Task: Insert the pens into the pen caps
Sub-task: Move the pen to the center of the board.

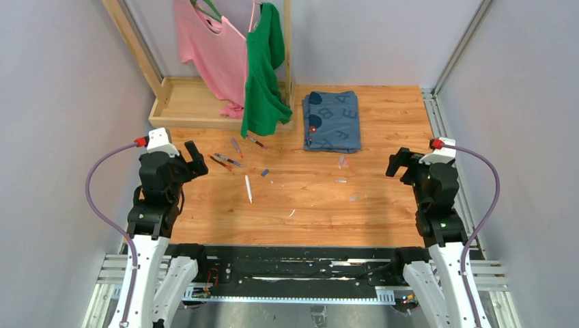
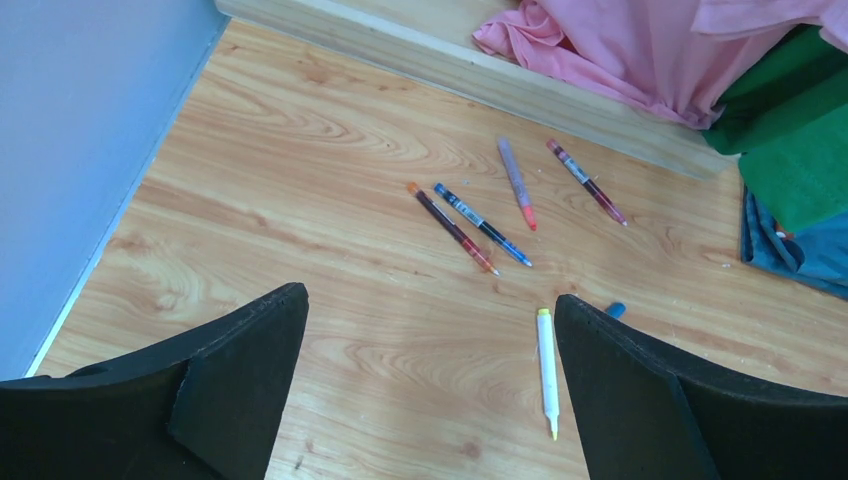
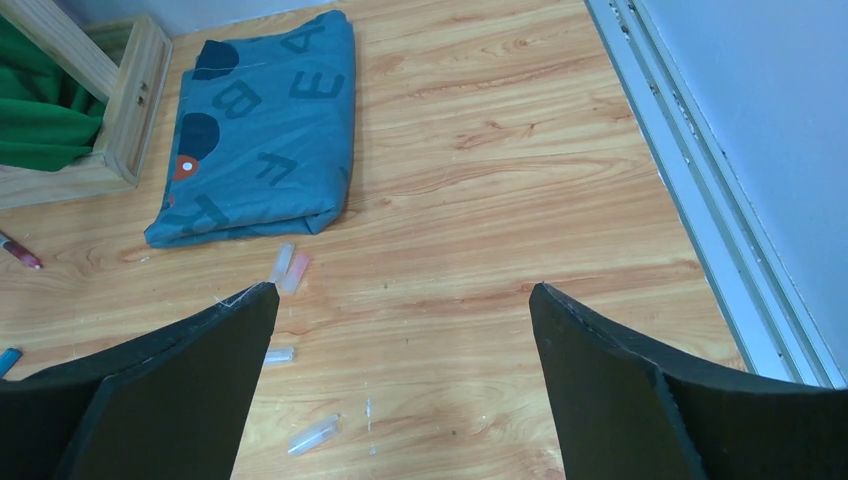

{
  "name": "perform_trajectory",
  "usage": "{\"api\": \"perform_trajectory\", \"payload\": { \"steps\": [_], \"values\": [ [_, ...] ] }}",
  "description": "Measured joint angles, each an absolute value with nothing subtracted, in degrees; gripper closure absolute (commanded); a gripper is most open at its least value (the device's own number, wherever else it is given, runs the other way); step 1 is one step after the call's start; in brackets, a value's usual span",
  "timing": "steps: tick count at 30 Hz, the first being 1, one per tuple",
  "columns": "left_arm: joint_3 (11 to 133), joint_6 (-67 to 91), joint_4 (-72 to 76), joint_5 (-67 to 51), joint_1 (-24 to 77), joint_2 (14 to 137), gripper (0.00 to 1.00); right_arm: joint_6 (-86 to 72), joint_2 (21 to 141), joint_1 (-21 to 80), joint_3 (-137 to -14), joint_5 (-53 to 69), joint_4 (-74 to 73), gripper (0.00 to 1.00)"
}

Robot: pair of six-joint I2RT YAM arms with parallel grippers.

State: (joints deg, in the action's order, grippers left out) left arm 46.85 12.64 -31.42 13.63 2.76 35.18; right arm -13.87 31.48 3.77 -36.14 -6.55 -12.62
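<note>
The wooden table (image 1: 382,205) holds five pens (image 2: 480,224), four clear caps (image 3: 313,435), one blue cap (image 2: 615,310).

In the left wrist view, the black finger (image 2: 650,400) at lower right hides half of a small blue plastic cap (image 2: 616,309). In the right wrist view, the left edge cuts off a dark red stick pen (image 3: 20,252), and the lower-left finger (image 3: 160,400) covers part of a short clear tube cap (image 3: 282,354). From above, the clear caps (image 1: 341,181) right of centre are mere specks.

Open appr. to pens (image 2: 483,225); rack (image 2: 450,60) behind.
</note>
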Motion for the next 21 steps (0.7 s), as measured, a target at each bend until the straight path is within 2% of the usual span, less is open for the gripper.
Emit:
{"api": "perform_trajectory", "payload": {
  "steps": [8,11,17,21],
  "values": [
    [46.3,12.2,-31.0,12.7,2.8,35.6,0.02,-13.4,31.5,3.8,-36.1,-6.2,-12.6,0.01],
    [45.3,11.0,-30.2,8.9,2.7,36.8,0.02,-13.3,31.2,3.8,-36.1,-5.4,-12.4,0.0],
    [45.5,11.1,-28.7,-2.4,2.7,46.8,0.0,-12.8,31.5,3.8,-36.1,-1.3,-11.8,0.05],
    [45.4,17.4,-23.9,-7.8,2.7,54.7,0.08,-12.6,33.0,3.8,-36.1,1.6,-11.6,0.08]
  ]
}}
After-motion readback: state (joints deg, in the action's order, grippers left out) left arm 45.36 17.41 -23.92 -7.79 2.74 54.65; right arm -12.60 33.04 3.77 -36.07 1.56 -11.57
